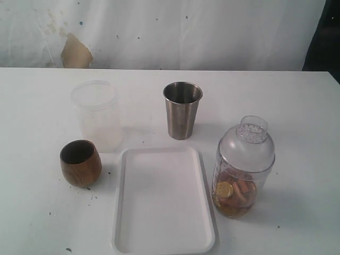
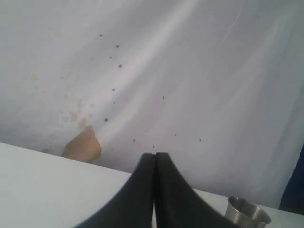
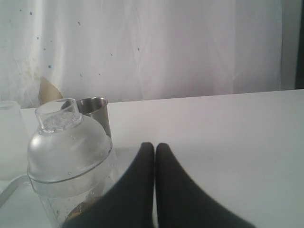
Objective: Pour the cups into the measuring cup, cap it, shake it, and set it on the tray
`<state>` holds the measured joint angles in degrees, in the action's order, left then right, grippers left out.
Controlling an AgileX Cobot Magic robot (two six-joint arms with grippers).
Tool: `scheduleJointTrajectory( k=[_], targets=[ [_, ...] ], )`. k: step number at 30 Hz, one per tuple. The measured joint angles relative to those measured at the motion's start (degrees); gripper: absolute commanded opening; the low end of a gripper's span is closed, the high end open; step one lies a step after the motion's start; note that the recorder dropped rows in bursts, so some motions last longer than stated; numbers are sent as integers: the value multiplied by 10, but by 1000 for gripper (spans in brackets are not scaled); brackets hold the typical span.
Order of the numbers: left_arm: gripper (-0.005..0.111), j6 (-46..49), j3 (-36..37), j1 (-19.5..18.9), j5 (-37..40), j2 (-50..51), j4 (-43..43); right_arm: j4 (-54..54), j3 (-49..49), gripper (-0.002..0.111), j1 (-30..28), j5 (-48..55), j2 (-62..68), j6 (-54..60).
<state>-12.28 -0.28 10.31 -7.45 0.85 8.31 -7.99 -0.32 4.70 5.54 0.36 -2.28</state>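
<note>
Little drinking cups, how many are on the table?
2. The wooden cup sits left of the tray; the steel tumbler stands behind the tray. None looks hidden.

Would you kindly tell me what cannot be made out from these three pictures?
Wooden cup: exterior view, inside too dark to show any contents.
Steel tumbler: exterior view, its own wall hides the bottom; left wrist view, the lower edge cuts off all but the rim.
Measuring cup: exterior view, brownish pieces inside too blurred to identify; right wrist view, the lower edge and the right claw hide its base.
</note>
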Motion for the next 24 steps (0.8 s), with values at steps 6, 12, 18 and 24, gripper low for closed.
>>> scheduleJointTrajectory(
  k=[6, 12, 18, 24],
  targets=[
    [0, 68, 0, 0, 100, -6, -2, 0, 0, 0, 0, 0, 0, 0],
    [0, 79, 0, 0, 120, -6, -7, 0, 0, 0, 0, 0, 0, 0],
    [0, 80, 0, -13, 121, -6, -24, 0, 0, 0, 0, 0, 0, 0],
    [0, 68, 0, -76, 118, -6, -30, 0, 0, 0, 0, 0, 0, 0]
  ],
)
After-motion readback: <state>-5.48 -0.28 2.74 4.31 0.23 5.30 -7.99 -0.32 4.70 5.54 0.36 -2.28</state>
